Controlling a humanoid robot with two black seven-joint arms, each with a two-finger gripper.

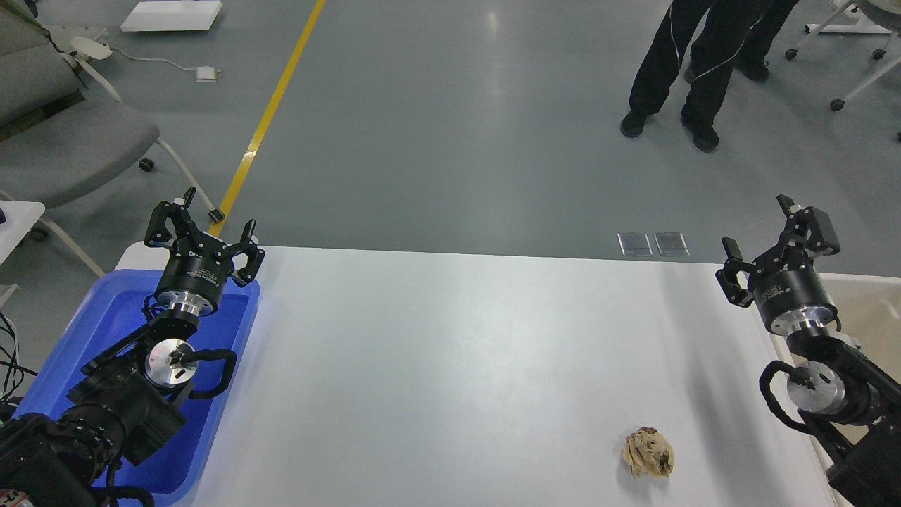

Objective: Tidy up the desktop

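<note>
White desktop (457, 352) bearing one crumpled paper ball (647, 454), grey floor (457, 127) beyond

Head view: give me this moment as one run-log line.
left tool open, over blue tray | right tool open, empty | paper wad on desktop, near right | untouched

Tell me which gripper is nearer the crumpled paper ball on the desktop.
Right. The right gripper hovers open past the desktop's right edge, up and right of the crumpled paper ball. The left gripper sits open over the blue tray, far across.
</note>
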